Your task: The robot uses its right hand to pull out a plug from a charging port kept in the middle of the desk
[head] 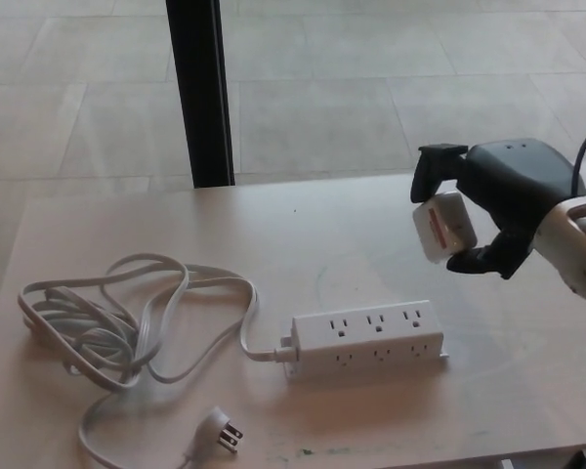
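My right hand point(503, 200) is shut on a white plug adapter point(443, 226), held in the air above and to the right of the power strip. The white power strip point(367, 339) lies flat in the middle of the desk with its sockets facing up and forward, none occupied. Its white cord point(117, 322) runs left from the strip in loose loops. The cord's own pronged plug point(219, 430) rests near the desk's front edge. My left hand does not show.
The pale wooden desk point(303, 234) ends just below the pronged plug at the front. A black vertical post point(198, 93) stands behind the desk's far edge, with tiled floor beyond it. A black cable point(584, 147) trails from my right forearm.
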Controlling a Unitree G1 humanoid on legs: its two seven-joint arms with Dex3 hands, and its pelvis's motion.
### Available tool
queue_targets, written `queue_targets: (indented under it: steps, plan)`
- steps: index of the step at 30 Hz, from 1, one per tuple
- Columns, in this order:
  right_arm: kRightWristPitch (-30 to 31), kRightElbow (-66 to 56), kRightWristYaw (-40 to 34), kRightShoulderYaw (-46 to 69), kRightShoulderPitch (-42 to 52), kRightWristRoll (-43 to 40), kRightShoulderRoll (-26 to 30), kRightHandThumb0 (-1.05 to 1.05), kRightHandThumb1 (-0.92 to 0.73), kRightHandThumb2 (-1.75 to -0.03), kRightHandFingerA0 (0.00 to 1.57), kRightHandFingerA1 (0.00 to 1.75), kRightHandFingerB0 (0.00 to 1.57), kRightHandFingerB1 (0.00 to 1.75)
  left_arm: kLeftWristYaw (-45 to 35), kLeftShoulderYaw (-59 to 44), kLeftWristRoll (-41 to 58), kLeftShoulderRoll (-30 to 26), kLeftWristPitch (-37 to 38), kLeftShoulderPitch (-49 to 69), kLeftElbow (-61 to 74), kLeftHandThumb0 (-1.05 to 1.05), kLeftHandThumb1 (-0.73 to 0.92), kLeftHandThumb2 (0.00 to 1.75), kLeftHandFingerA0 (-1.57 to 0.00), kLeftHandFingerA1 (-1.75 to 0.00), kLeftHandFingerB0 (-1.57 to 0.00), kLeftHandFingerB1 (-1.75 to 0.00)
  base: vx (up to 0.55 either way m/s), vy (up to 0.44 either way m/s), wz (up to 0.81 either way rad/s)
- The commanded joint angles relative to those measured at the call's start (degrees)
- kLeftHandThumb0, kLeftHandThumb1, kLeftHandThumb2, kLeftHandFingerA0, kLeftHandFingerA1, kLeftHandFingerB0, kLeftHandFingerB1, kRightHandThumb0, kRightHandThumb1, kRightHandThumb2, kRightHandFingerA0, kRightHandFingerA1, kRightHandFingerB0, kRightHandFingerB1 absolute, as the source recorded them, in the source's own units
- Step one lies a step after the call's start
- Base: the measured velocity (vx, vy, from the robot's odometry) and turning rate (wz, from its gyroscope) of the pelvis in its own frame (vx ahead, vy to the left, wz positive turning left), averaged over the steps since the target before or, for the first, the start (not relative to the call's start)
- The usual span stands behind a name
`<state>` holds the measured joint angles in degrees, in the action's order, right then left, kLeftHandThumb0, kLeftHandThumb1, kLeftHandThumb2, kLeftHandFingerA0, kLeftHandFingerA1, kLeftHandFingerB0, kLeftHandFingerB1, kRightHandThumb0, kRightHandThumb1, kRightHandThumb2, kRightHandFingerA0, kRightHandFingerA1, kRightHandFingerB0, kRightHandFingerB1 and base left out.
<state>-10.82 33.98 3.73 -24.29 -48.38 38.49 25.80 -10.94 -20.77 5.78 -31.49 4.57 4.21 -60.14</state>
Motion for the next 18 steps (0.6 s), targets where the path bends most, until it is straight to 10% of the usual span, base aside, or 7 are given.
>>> queue_targets:
  steps: [1,6,7,9,10,12,18]
  plan:
    - [0.6,1.6,2.4,-0.2,2.1,2.5,6.2,-0.27,-0.50,-0.89,0.87,1.75,0.79,1.36,0.8,-0.1,0.3,-0.5,0.1,0.5,-0.3,-0.85,0.92,0.85,-0.66,-0.56,-0.43,-0.45,0.00,0.000,0.00]
    - [0.9,3.2,2.5,-0.2,5.3,2.6,9.0,-0.25,-0.47,-0.92,0.86,1.75,0.77,1.46,0.1,-0.5,0.7,-0.3,0.8,0.3,-1.4,-0.85,0.92,0.85,-0.64,-0.55,-0.41,-0.45,0.00,0.000,0.00]
    - [0.3,4.3,1.8,0.1,6.8,2.0,9.2,-0.26,-0.49,-0.90,0.87,1.72,0.82,1.32,0.5,-0.2,0.3,-0.3,1.1,0.5,-1.2,-0.78,0.82,1.20,-0.61,-0.62,-0.40,-0.55,0.00,0.000,0.00]
    - [0.6,4.6,2.0,0.3,7.3,1.7,9.0,-0.26,-0.49,-0.93,0.86,1.74,0.77,1.46,0.4,-0.2,0.4,-0.2,1.1,0.4,-1.4,-0.78,0.82,1.20,-0.61,-0.63,-0.40,-0.55,0.00,0.000,0.00]
    - [0.1,4.6,0.9,0.3,8.4,1.8,8.9,-0.26,-0.52,-0.93,0.87,1.75,0.77,1.51,0.7,-0.4,0.5,0.1,0.8,0.2,-1.5,-0.85,0.92,0.84,-0.66,-0.54,-0.43,-0.45,0.00,0.000,0.00]
    - [0.9,3.9,1.9,-0.6,9.7,2.7,8.7,-0.23,-0.53,-0.97,1.04,1.73,0.74,1.40,1.0,-0.4,0.6,0.1,0.0,0.0,-1.6,-0.85,0.92,0.84,-0.66,-0.54,-0.43,-0.44,0.00,0.000,0.00]
    - [0.5,3.7,0.5,-3.8,10.8,5.9,8.2,-0.25,-0.56,-0.85,0.85,1.61,0.85,1.01,0.6,0.0,0.3,-0.1,0.6,0.5,-1.0,-0.84,0.92,0.85,-0.64,-0.55,-0.42,-0.44,0.00,0.000,0.00]
